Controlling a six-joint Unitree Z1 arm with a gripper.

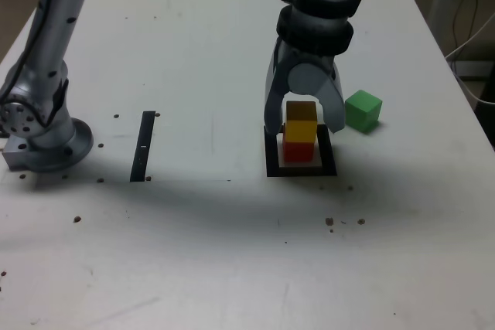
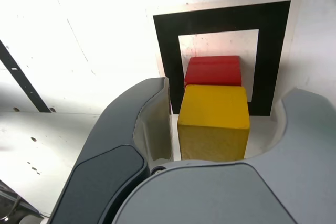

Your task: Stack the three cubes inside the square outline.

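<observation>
The yellow cube (image 1: pixel 302 130) (image 2: pixel 214 108) sits on top of the red cube (image 1: pixel 299 151) (image 2: pixel 212 70), and both stand inside the square outline (image 1: pixel 302 169) (image 2: pixel 220 17). My gripper (image 1: pixel 303 125) (image 2: pixel 228 93) hangs over this stack, open, with one finger on each side of the yellow cube. In the wrist view a gap shows between the cube and at least one finger. The green cube (image 1: pixel 363 110) rests on the table just off the outline, toward the exterior view's right, and the wrist view does not show it.
A narrow black strip (image 1: pixel 143 144) (image 2: pixel 21 80) lies on the white table toward the exterior view's left. The arm's base (image 1: pixel 42 137) stands at the far left edge. Small dark specks dot the table. Cables hang beyond the table's right edge.
</observation>
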